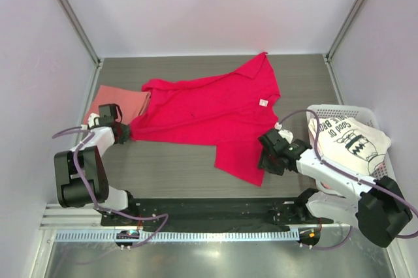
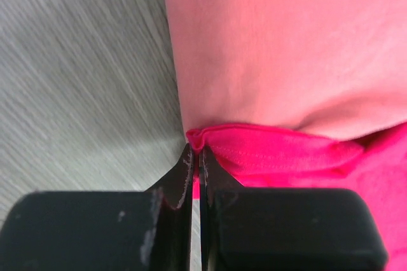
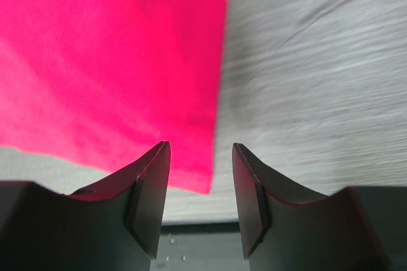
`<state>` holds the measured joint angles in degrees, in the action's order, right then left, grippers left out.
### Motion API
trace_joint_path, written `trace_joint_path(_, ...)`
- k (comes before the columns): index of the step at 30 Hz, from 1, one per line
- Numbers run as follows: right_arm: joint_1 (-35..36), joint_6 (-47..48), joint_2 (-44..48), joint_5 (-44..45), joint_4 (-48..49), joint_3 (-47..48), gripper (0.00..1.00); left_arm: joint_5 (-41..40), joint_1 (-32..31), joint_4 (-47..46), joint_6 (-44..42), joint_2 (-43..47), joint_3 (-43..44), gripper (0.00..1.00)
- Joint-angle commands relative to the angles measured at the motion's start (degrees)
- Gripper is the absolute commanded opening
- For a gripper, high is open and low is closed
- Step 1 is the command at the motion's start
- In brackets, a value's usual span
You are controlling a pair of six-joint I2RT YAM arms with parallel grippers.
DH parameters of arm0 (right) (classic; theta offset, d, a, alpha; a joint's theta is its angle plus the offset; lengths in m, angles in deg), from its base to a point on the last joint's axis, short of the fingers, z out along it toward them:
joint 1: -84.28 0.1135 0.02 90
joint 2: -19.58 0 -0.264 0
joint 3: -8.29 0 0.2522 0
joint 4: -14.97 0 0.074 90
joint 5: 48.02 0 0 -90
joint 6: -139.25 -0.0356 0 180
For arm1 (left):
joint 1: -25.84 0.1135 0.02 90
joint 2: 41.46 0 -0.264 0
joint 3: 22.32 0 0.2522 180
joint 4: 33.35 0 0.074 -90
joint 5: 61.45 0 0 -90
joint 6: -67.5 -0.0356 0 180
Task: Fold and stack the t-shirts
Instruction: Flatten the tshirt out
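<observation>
As seen from above, spread across the middle of the bench [image 1: 176, 160]: crimson-magenta t-shirt [image 1: 209, 111], unfolded and mostly flat, with slight wrinkles. One sleeve points toward the far side; a broad flap reaches toward the near right. Small white tag [image 1: 264, 102] visible close to the right edge of the cloth. Overlaps the right edge of the salmon-pink t-shirt [image 1: 117, 100] at the far left of the bench.

Left fingers [image 2: 188, 164]: closed tight on the hem at the left end of the crimson-magenta t-shirt. Small fold of crimson cloth pinched between the tips, just beside the salmon-pink cloth and low over the bench.

Right fingers [image 3: 156, 175]: apart, gripping nothing. Positioned at the right edge of the near flap of the crimson-magenta t-shirt. Corner of the flat cloth visible past the gap, closer to the finger on the left of the wrist view; bare bench on the other side.

White t-shirt [image 1: 349, 138] with black print: bunched up inside the white basket [image 1: 366, 113] at the right side of the bench, well apart from the other two shirts.
</observation>
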<state>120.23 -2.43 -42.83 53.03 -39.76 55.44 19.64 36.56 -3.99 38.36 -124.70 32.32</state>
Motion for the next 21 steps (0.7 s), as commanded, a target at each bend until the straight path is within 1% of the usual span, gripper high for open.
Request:
trace_joint_path(1, 3.77, -3.07, 1.59, -1.12, 0.72, -0.34, 0.5, 1.35, -0.44, -3.64, -0.39, 4.83, -2.29, 0.0)
trace_joint_path(5, 9.57, -6.22, -1.21, 0.37, 0.19, 0.19, 0.48, -0.14, -1.58, -4.26, -0.39, 6.34, -3.09, 0.0)
trace_joint_path(6, 12.11, -6.94, -2.26, 0.9, 0.1, 0.27, 0.47, -0.06, -1.58, -4.26, -0.39, 6.34, -3.09, 0.0)
trace_joint_path(9, 15.28, -9.66, -5.78, 2.57, -0.6, 0.98, 0.44, 0.2, -1.58, -4.26, -0.39, 5.64, -2.83, 0.0)
trace_joint_path(13, 16.7, -11.95, -7.02, 4.77, -1.83, 0.72, 0.44, 0.12, -1.58, -4.26, -0.39, 5.46, -2.83, 0.0)
trace_joint_path(21, 16.79, -12.3, -4.21, 6.87, -4.46, 0.27, 0.5, -0.76, -2.46, -4.34, -0.39, 6.34, -2.83, 0.0)
